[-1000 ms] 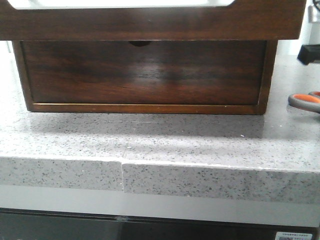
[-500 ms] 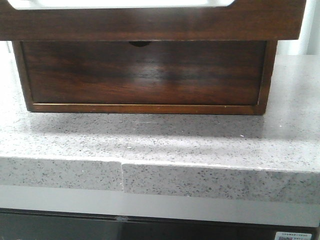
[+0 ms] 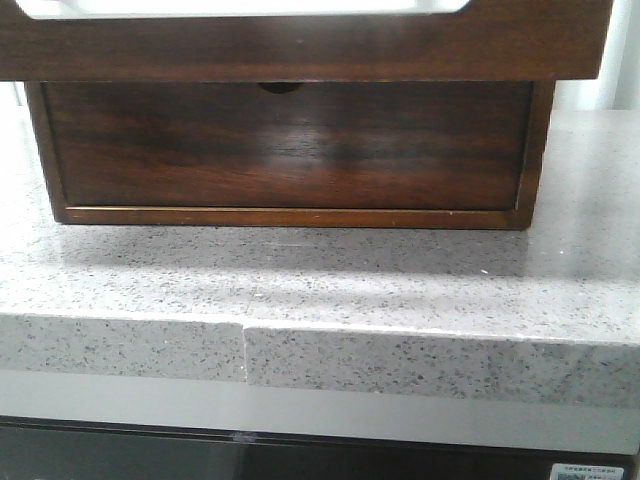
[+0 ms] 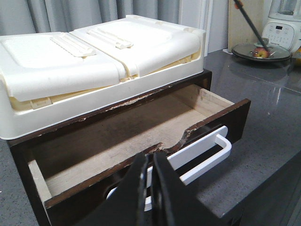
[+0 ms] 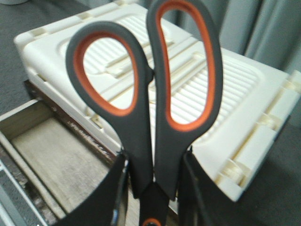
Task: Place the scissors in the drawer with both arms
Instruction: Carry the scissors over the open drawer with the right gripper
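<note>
The scissors, grey handles with orange-lined loops, stand upright between the fingers of my right gripper, which is shut on them just below the loops. They hang above the open drawer and the white box behind it. In the left wrist view the drawer is pulled out and its wooden floor is bare. My left gripper is shut, its tips over the chipped front edge, just above the white handle. In the front view the drawer's front band fills the top; neither the grippers nor the scissors show there.
A white ribbed box lies on top of the cabinet. The lower drawer front with a finger notch is closed. The grey speckled countertop has a stepped front edge. A plate with an apple and a white appliance stand beyond.
Earlier the scissors' handles and a dark gripper part showed at the right edge of the front view; they have left that view. The drawer has not moved.
</note>
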